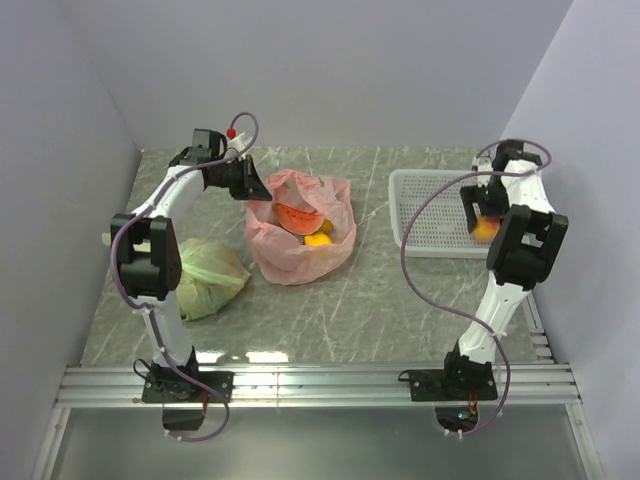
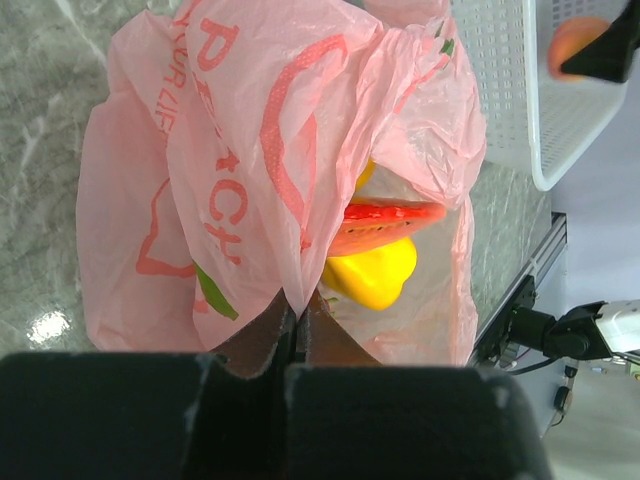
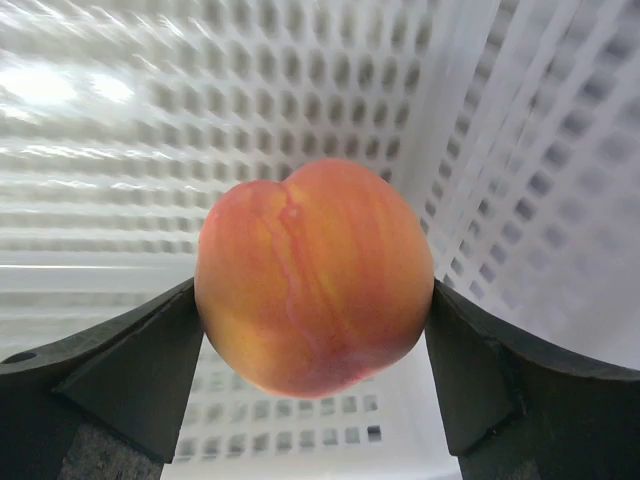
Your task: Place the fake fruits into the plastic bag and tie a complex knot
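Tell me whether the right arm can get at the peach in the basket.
Likely yes: the right gripper straddles the peach inside the basket, its fingers seemingly touching both sides, with nothing in between.

Grey marbled table [image 1: 400, 300], seemingly lilac walls [image 1: 350, 60]

Bright even light, glare on table [image 1: 262, 356], blurred basket [image 3: 300, 100]

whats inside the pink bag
A red watermelon slice and a yellow fruit show in the open mouth of the bag. Anything deeper is covered by the plastic.
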`<act>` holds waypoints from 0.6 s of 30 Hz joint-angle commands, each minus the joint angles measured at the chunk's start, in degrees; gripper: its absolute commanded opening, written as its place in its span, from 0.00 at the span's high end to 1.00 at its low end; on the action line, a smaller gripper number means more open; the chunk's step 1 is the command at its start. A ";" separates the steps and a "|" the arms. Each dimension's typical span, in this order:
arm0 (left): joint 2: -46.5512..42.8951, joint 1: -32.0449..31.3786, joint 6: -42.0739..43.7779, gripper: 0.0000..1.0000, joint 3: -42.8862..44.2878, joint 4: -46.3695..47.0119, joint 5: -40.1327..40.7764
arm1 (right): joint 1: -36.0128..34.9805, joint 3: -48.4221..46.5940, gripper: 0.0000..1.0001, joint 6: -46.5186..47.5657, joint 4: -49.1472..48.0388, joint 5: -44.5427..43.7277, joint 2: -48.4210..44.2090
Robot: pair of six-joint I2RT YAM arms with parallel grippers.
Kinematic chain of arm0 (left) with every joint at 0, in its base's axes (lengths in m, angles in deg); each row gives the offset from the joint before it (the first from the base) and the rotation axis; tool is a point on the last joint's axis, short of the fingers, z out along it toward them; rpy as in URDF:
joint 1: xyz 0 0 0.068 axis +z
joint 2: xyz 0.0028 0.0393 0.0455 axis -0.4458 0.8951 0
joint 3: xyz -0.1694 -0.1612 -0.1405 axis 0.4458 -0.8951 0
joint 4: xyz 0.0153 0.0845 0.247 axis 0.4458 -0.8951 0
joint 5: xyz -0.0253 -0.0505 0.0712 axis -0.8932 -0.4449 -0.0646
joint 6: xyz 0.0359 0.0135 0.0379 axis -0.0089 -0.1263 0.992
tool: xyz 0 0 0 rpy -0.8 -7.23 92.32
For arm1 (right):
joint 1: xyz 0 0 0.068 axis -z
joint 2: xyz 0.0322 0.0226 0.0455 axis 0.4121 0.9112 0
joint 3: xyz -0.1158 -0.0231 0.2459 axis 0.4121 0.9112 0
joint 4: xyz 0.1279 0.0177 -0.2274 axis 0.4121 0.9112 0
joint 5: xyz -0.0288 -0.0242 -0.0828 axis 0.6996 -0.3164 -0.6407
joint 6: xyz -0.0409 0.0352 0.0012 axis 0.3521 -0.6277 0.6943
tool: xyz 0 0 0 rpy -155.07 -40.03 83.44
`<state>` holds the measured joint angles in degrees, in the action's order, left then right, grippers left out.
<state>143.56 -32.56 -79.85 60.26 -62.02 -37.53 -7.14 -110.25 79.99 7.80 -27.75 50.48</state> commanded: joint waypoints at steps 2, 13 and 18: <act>-0.56 0.11 0.64 0.99 1.18 0.65 -2.61 | -1.01 -9.92 0.46 -2.70 5.22 18.97 -5.76; -0.92 0.11 -0.42 0.99 0.22 2.67 -5.16 | -27.01 -11.33 0.47 -14.74 -8.56 35.61 -13.34; -0.74 0.20 -0.59 0.99 -0.05 2.76 -5.87 | -38.79 -16.76 0.47 -18.43 -15.15 34.48 -7.03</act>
<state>143.56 -32.54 -80.09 60.26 -61.13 -40.98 -42.49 -122.77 65.48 -1.68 5.67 40.04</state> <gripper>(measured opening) 0.013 0.884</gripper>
